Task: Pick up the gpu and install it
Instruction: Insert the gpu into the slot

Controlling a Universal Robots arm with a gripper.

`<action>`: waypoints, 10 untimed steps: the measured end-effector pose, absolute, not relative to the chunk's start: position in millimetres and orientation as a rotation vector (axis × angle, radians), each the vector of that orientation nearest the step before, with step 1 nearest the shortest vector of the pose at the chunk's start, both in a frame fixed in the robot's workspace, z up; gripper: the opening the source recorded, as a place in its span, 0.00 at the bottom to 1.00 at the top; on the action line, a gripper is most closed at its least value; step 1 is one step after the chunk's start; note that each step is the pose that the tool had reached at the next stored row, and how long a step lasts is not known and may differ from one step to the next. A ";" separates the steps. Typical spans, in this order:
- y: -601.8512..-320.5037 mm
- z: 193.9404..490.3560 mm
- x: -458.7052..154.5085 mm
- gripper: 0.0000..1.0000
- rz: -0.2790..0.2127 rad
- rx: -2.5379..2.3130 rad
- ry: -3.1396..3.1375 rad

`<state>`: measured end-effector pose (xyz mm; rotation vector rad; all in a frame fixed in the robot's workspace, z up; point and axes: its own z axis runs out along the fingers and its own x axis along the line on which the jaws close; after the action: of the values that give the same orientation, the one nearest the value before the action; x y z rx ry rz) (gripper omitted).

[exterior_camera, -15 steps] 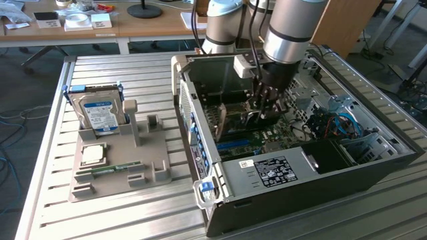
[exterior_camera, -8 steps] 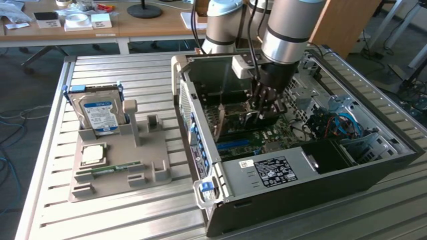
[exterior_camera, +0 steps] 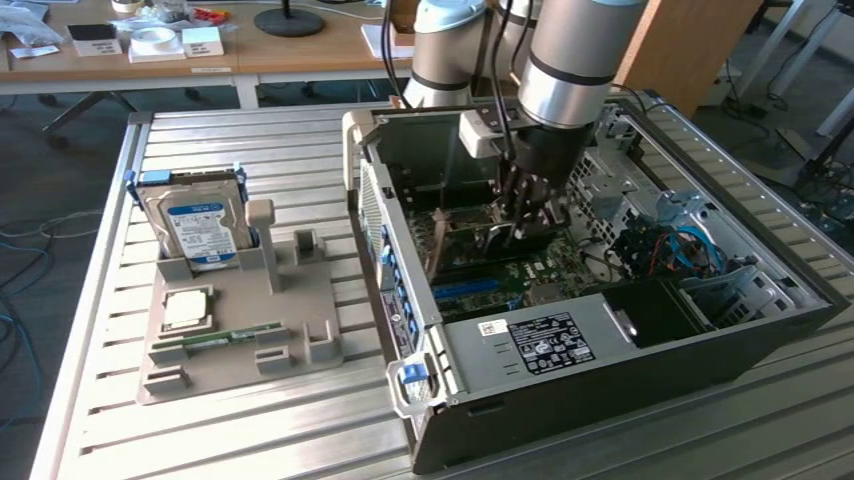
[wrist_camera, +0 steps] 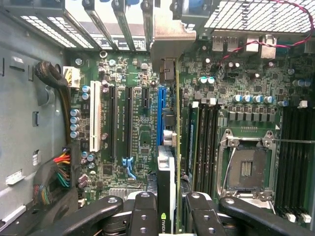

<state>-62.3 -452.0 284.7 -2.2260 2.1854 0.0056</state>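
Your gripper (wrist_camera: 170, 219) is clenched on the gpu (wrist_camera: 166, 172), which stands edge-on inside the case (exterior_camera: 627, 380), close over the motherboard (wrist_camera: 133, 132) and alongside the blue slot (wrist_camera: 161, 110). Keep the card parallel to that slot, with its bracket (wrist_camera: 170, 39) lined up against the slot covers (wrist_camera: 98, 19). Push straight, never tilted.

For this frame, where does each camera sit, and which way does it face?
Exterior view: off the arm, high above the slatted table, looking obliquely down into the open PC case; the arm and gripper show, reaching into the case.
Wrist view: on the wrist, looking along the fingers at the motherboard; the fingers grip the gpu, seen edge-on.
Shared: the gripper and the motherboard inside the case.
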 end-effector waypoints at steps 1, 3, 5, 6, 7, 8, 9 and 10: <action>-452.0 284.6 -62.8 0.27 0.006 -2.226 2.185; -452.1 283.6 -63.1 0.27 0.006 -2.226 2.185; -452.1 281.7 -63.4 0.27 0.006 -2.226 2.185; -452.1 280.7 -63.6 0.27 0.006 -2.226 2.185; -452.0 279.9 -64.0 0.27 0.005 -2.226 2.186; -452.1 279.3 -64.3 0.27 0.006 -2.226 2.186; -452.1 279.1 -64.6 0.27 0.005 -2.226 2.185; -452.1 279.0 -65.0 0.27 0.005 -2.226 2.186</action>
<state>-65.0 -452.1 279.0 -2.2263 2.1855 0.0054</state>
